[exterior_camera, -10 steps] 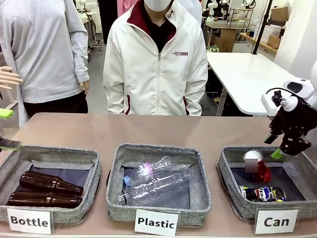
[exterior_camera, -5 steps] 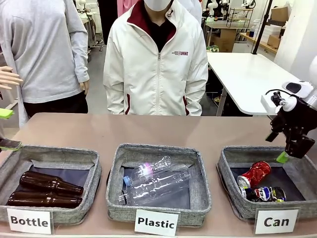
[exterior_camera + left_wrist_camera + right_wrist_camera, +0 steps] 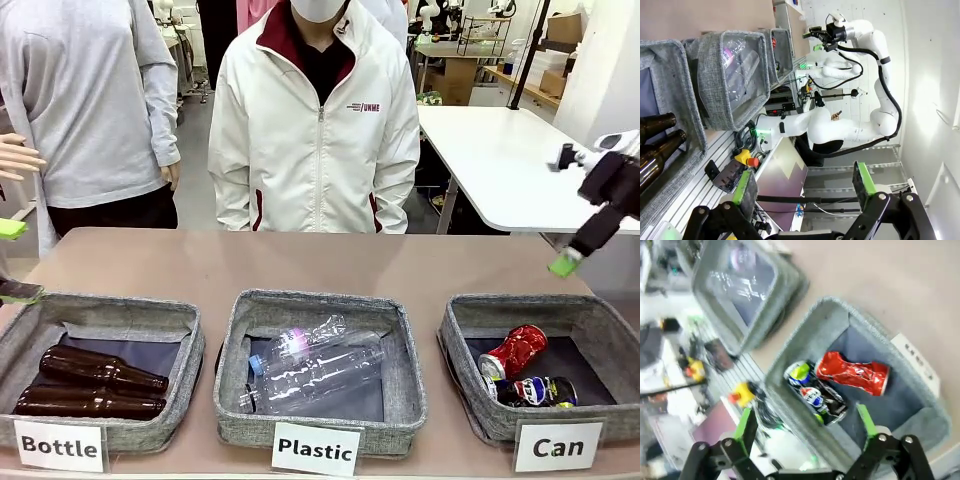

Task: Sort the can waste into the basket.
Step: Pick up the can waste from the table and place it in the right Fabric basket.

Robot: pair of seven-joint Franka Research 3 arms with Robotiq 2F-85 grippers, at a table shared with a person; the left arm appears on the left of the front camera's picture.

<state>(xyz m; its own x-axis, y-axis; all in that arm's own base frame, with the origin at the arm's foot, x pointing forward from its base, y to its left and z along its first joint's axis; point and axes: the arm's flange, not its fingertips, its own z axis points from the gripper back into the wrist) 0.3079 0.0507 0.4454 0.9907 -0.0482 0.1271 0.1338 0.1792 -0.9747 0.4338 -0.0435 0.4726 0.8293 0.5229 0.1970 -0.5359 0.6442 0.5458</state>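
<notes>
1. Since a second ago the right claw [image 3: 590, 225] has lifted up and away from the basket [image 3: 460, 340], empty, jaws wide.
2. The red can [image 3: 513, 351] and black can [image 3: 530, 390] lie inside, touching, below the claw.
3. Left claw [image 3: 805, 187] gapes open, empty, far off.

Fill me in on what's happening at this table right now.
A sorting job looks about finished. The red can and the black can both lie in the Can basket. The right gripper is open, holds nothing, and is lifted above and behind that basket. The left gripper is open and empty off the table's edge. A person in a white jacket stands watching.
</notes>
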